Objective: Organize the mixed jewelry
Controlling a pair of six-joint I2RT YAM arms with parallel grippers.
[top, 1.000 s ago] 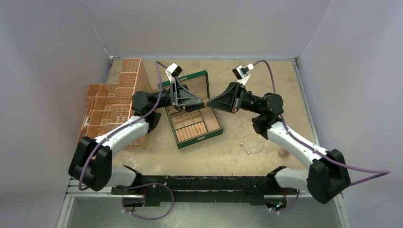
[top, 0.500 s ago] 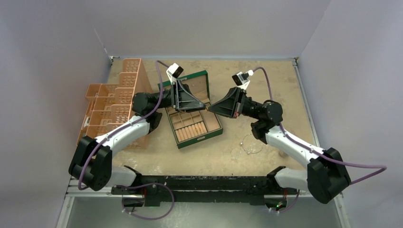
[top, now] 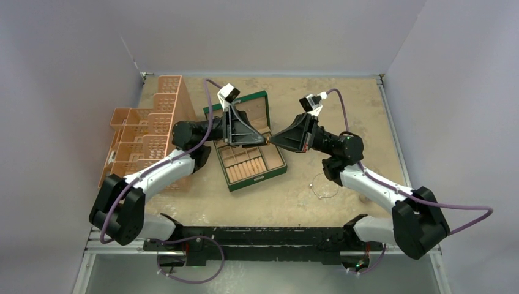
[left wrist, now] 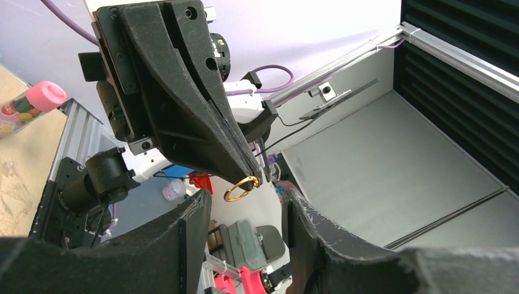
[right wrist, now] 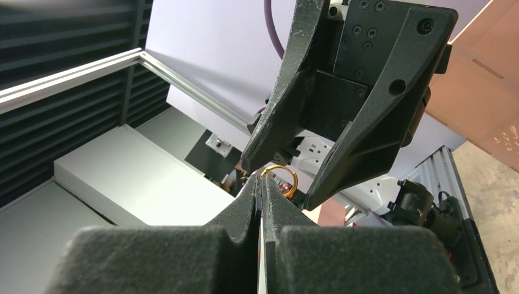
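Both grippers meet tip to tip in the air above the open green box. My right gripper is shut on a small gold ring, pinched at its rim. The ring sticks out past the right gripper's tips into the gap of my left gripper. The left gripper is open, and its fingers stand on either side of the ring without touching it. In the top view the left gripper and right gripper almost touch. A thin silver wire hoop lies on the table to the right of the box.
Stacked orange baskets stand at the left, beside the left arm. A small pink cylinder lies near the right arm's forearm. The box's lid stands open behind the grippers. White walls close in the table on three sides.
The right gripper has barely moved with the ring, its tips still close to the left gripper. The left gripper has shifted slightly to the right.
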